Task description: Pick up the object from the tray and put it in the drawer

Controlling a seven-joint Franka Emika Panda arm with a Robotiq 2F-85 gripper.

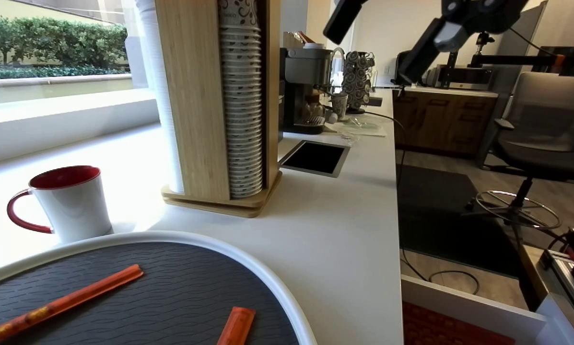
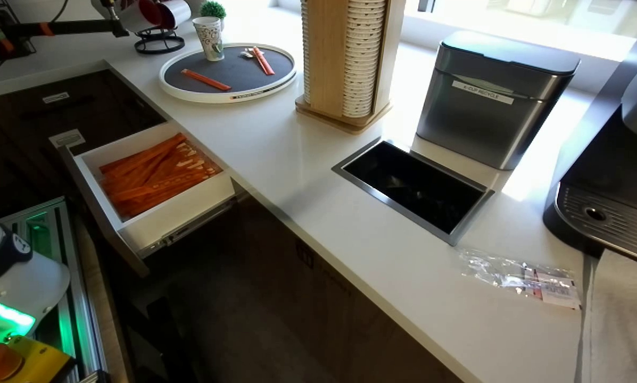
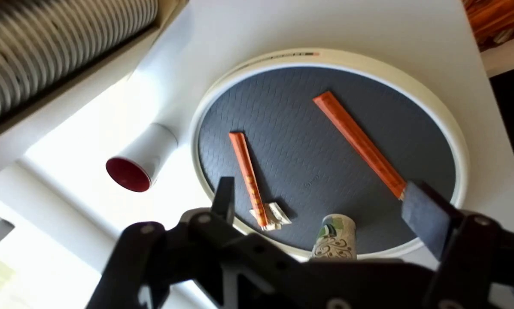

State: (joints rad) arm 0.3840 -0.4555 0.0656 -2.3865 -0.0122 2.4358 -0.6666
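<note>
The object, an orange wrapped packet [image 1: 237,326], lies on the round dark grey tray [image 1: 171,235], cut off by the frame's lower edge in this exterior view. It shows longer in an exterior view [image 2: 206,80] and in the wrist view [image 3: 360,143], on the tray's drawer side. The pale-rimmed tray also shows in an exterior view [image 2: 174,90] and the wrist view [image 3: 459,150]. The pale-sided drawer [image 2: 185,207] stands open with several orange packets inside. My gripper [image 3: 320,193] is open and empty above the tray; one finger overlaps the packet's end in the wrist view.
A second orange stick [image 3: 248,176] and a patterned paper cup [image 3: 336,240] are on the tray. A red-lined white mug [image 1: 73,206] stands beside it. A tall wooden cup holder [image 2: 345,58], a recessed black bin [image 2: 414,186] and a steel bin [image 2: 472,106] stand along the counter.
</note>
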